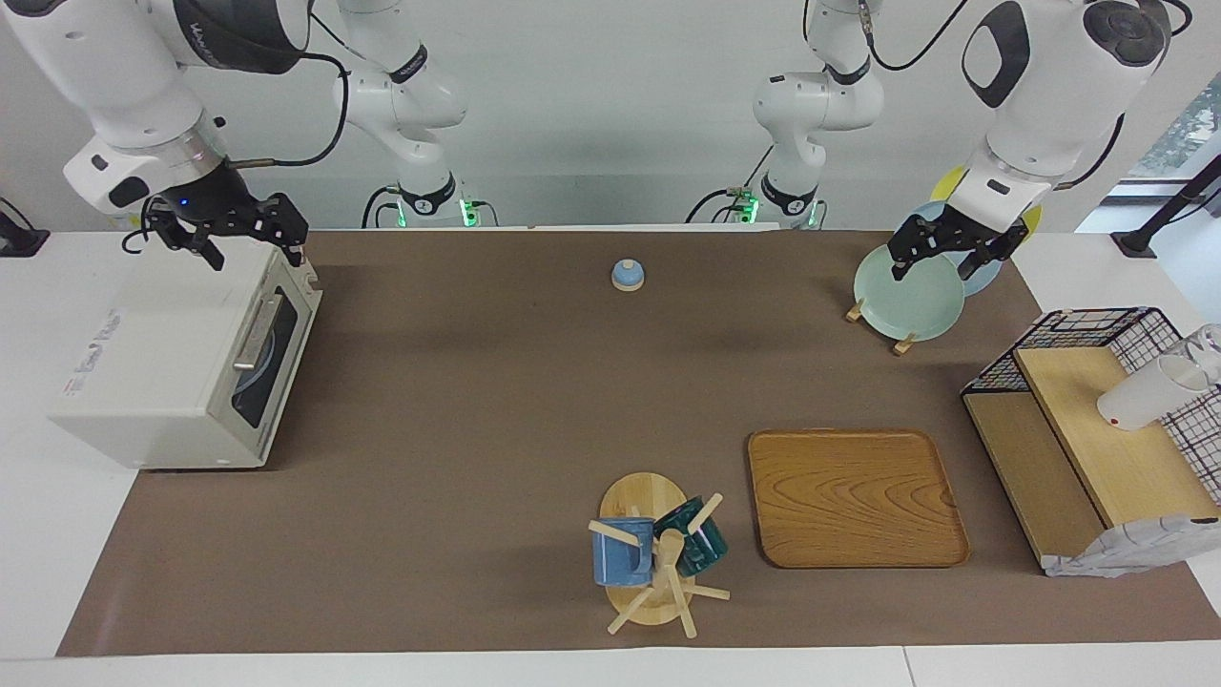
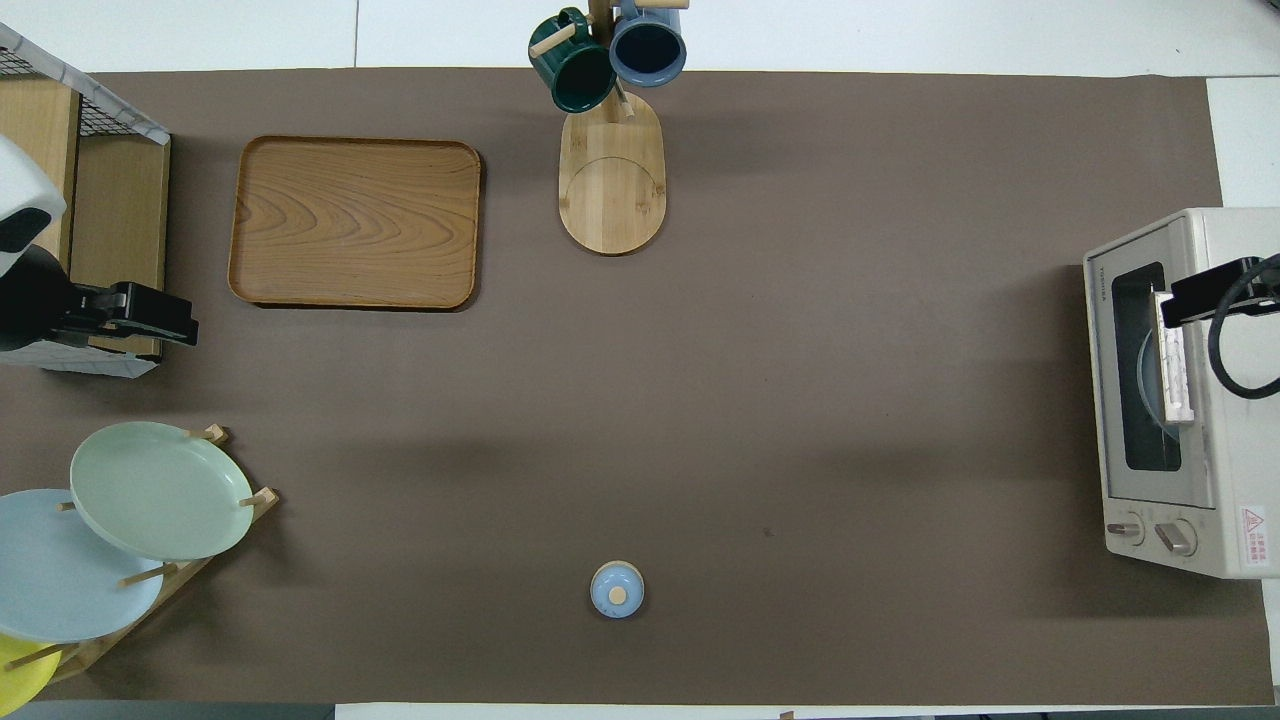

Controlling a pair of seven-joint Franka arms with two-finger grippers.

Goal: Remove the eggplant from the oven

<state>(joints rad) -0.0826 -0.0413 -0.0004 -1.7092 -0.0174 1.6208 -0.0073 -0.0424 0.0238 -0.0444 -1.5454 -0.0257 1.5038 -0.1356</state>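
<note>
The right end effector (image 1: 250, 250) hangs spread over the closed TOSHIBA-marked oven (image 1: 172, 367). The left end effector (image 1: 940, 260), also spread, hovers near the plate rack (image 1: 906, 305).

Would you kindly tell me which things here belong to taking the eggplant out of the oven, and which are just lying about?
For the job:
- oven, door shut; eggplant not visible
- right gripper, open, over the oven
- left gripper, open, near the plate rack

Lying about:
- tray
- mug tree
- plate rack
- small blue lid
- wire shelf
</note>
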